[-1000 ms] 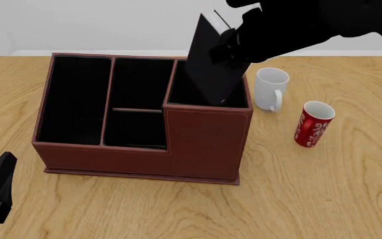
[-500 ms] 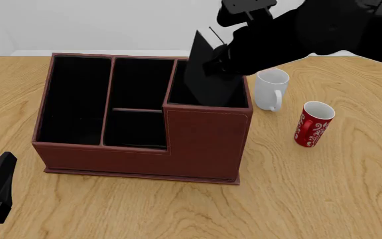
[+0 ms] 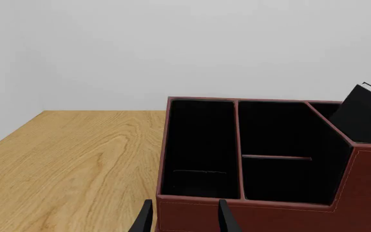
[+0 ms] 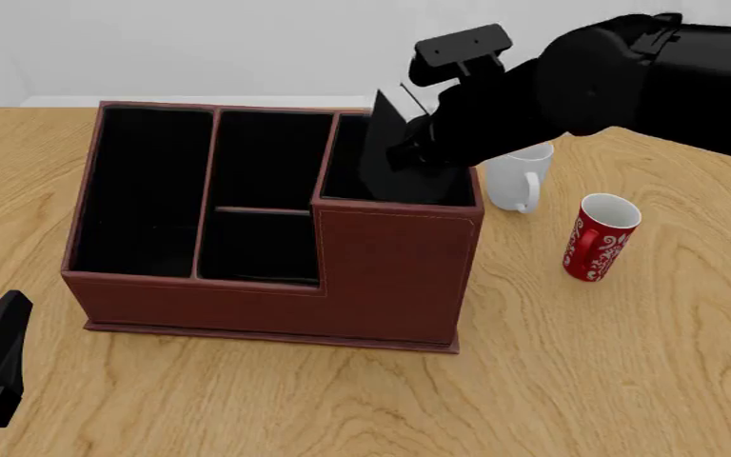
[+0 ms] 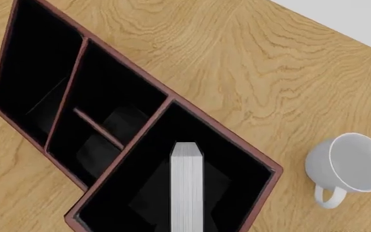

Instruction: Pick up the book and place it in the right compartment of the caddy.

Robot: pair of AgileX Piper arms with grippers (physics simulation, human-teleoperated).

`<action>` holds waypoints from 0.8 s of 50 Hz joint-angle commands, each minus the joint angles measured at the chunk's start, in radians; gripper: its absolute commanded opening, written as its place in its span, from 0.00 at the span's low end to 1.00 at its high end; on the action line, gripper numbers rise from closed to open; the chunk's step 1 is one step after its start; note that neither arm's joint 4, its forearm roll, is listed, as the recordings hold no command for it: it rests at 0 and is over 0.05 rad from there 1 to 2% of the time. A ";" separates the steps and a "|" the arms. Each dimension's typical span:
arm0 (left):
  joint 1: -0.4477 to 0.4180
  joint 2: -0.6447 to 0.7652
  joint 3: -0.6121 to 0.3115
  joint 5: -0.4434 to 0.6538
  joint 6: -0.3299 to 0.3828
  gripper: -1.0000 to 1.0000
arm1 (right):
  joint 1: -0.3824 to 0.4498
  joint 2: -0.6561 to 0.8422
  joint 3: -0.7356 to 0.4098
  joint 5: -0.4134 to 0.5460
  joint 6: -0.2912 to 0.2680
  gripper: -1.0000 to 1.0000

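The reddish-brown caddy stands mid-table. The black book stands tilted with its lower part inside the right compartment and its top corner above the rim. My right gripper is shut on the book's upper part, above that compartment. In the right wrist view the book's white page edge points down into the square black-lined section. My left gripper is open and empty, low at the near left, just in front of the caddy. The left wrist view shows a corner of the book.
A white mug stands just right of the caddy, close to my right arm; it also shows in the right wrist view. A red mug stands farther right and nearer. The long left section and the two middle sections hold nothing.
My right gripper has moved down and forward with the book, so the book sits deeper in the right compartment. The left arm has not moved.
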 commanded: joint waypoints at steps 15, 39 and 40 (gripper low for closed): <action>0.000 0.000 0.000 0.000 0.000 1.00 | -0.004 0.036 0.006 -0.032 0.008 1.00; 0.000 0.000 0.000 0.000 0.000 1.00 | -0.016 -0.146 0.063 -0.003 -0.049 1.00; 0.000 0.000 0.000 0.000 0.000 1.00 | -0.016 -0.147 0.063 -0.003 -0.049 1.00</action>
